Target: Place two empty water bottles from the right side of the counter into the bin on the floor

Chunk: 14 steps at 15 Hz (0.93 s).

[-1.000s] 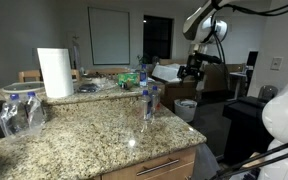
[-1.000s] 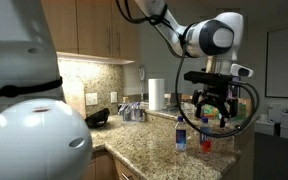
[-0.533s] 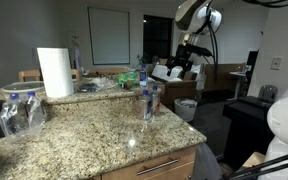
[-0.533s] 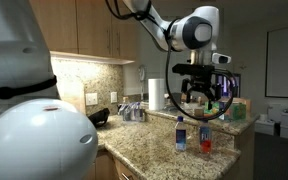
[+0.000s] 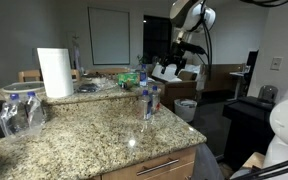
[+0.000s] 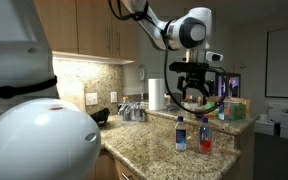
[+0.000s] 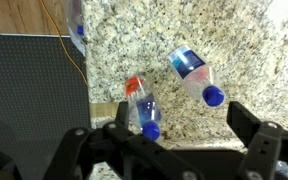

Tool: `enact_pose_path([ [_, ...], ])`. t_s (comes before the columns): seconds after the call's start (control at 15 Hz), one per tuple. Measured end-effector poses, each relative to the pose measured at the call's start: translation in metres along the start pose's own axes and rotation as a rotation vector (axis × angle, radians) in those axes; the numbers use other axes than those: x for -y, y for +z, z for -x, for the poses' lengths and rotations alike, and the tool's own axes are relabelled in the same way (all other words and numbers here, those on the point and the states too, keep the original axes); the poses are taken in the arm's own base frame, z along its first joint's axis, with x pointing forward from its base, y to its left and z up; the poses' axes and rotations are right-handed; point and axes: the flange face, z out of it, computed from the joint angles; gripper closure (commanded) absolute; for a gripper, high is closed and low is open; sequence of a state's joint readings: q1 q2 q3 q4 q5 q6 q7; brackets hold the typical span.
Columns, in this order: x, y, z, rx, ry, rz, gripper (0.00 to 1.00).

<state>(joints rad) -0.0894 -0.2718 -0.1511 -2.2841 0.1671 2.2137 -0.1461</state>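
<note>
Two small clear water bottles stand near the counter's (image 5: 94,135) edge. One has a blue label (image 6: 181,134), the other a blue and red one (image 6: 205,138). In an exterior view they appear as a pair (image 5: 149,102). In the wrist view I look down on them: the blue-label bottle (image 7: 189,68) and the blue-and-red-label bottle (image 7: 141,105), both with blue caps. My gripper (image 7: 184,125) hangs above them, open and empty, and also shows in both exterior views (image 5: 177,66) (image 6: 197,98). The pale round bin (image 5: 186,108) stands on the floor beyond the counter's end.
A paper-towel roll (image 5: 54,72) and a wrapped bundle of bottles (image 5: 22,112) stand on the counter's far side. Clutter (image 5: 124,78) lies behind the two bottles. An orange cable (image 7: 68,50) runs along the counter's edge beside dark flooring (image 7: 34,95).
The gripper has moved from over the bin side back toward the counter, and now hangs above the two bottles. It stays open. The bottles have not moved.
</note>
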Motion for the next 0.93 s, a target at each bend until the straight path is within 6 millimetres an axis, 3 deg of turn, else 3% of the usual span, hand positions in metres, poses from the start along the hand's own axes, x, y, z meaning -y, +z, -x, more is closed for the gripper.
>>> enact_pose_path([
  [0.2, 0.039, 0.005, -0.021, 0.004, -0.077, 0.000, 0.00],
  [0.4, 0.063, 0.029, -0.042, 0.036, -0.124, 0.008, 0.00],
  [0.67, 0.067, 0.080, -0.060, 0.116, -0.144, 0.057, 0.00],
  [0.93, 0.066, 0.122, -0.066, 0.204, -0.151, 0.073, 0.00],
])
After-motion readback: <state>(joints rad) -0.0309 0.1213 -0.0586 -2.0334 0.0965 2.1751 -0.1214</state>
